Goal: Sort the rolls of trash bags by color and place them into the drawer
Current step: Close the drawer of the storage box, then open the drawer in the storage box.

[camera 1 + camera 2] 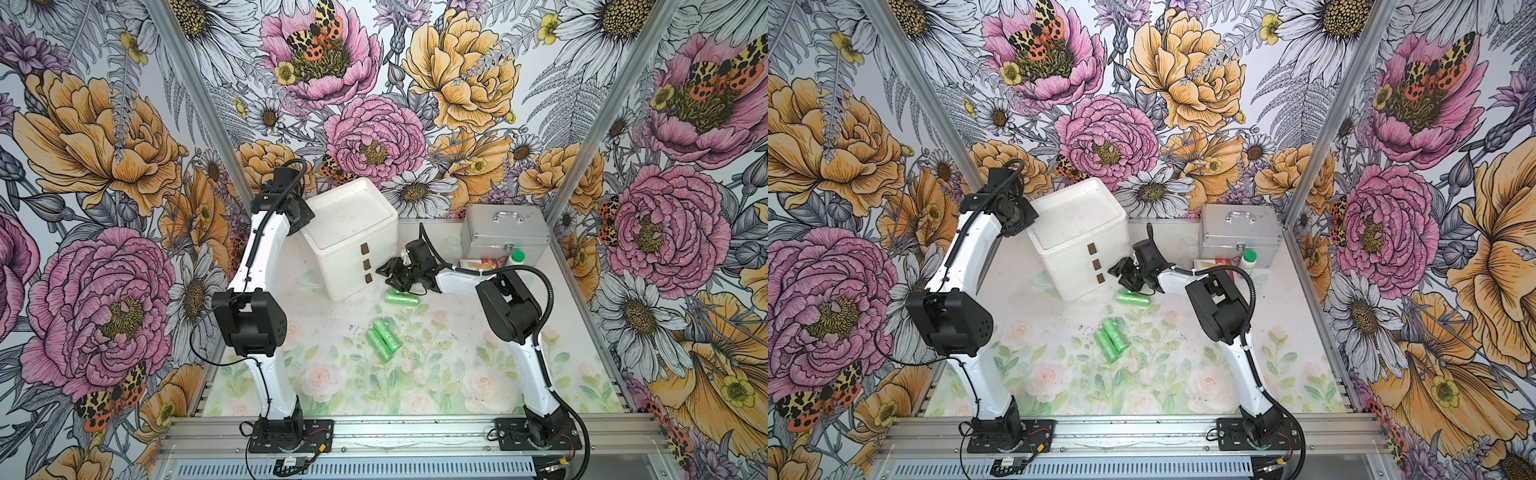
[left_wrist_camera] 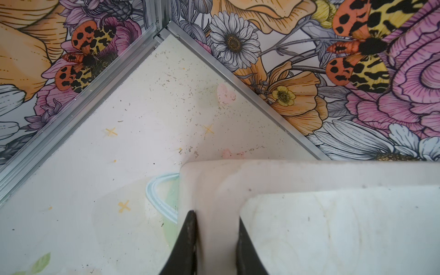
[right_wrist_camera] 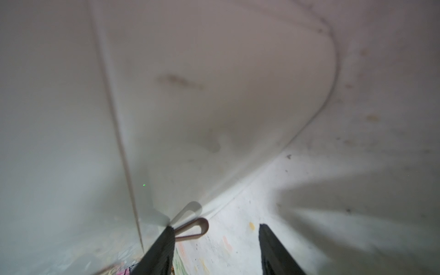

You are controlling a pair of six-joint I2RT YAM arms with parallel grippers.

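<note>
A white drawer unit (image 1: 353, 216) with three brown pull tabs (image 1: 367, 264) stands at the back; its drawer fronts look flush. One light green roll of trash bags (image 1: 401, 297) lies just in front of it, and a tight bunch of light green rolls (image 1: 383, 338) lies mid-table, as both top views show (image 1: 1111, 336). My left gripper (image 2: 216, 215) is shut on the unit's top rim (image 2: 217, 190) at its back left corner (image 1: 301, 216). My right gripper (image 1: 388, 274) stands open by the lowest tab, whose brown loop (image 3: 202, 225) touches one finger (image 3: 164, 240); nothing is between the jaws.
A silver case (image 1: 505, 232) stands at the back right, with a green-capped white bottle (image 1: 517, 256) and a red and white box (image 1: 478, 265) in front of it. A clear ring-shaped piece (image 1: 307, 278) lies left of the drawer unit. Metal rails edge the table.
</note>
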